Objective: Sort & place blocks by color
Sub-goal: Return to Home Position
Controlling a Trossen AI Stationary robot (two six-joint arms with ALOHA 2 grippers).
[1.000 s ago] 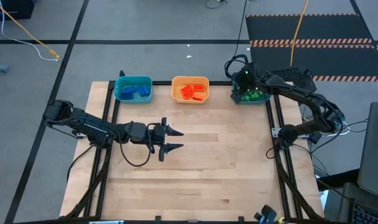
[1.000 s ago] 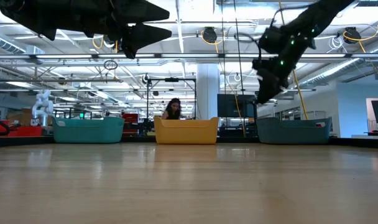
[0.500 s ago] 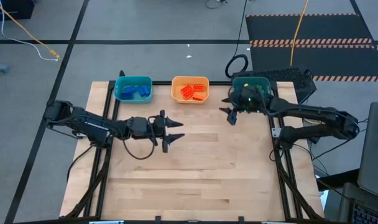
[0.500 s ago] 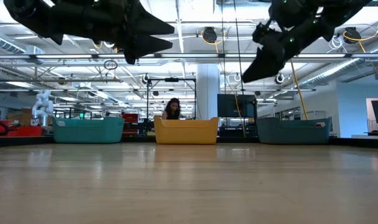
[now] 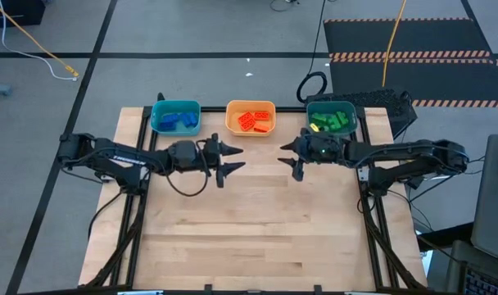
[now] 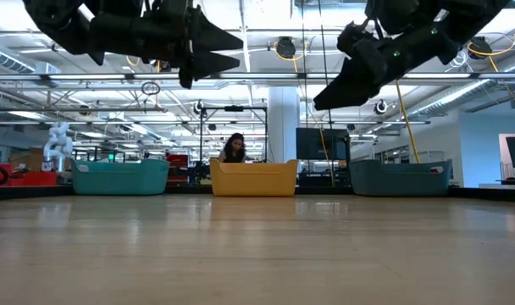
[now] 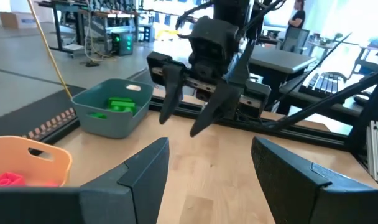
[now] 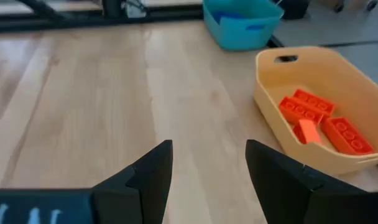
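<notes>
Aiming left black two-finger gripper (image 5: 237,158) at 3 o'clock, right black two-finger gripper (image 5: 288,159) at 9 o'clock; both splayed wide, empty, tips well apart.

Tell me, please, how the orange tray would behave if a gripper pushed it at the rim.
The orange tray looks like thin plastic holding only a few orange bricks, so it is probably light and would slide on the smooth wooden table. Being wide and low, it seems unlikely to tip; the loose bricks may shift.
</notes>
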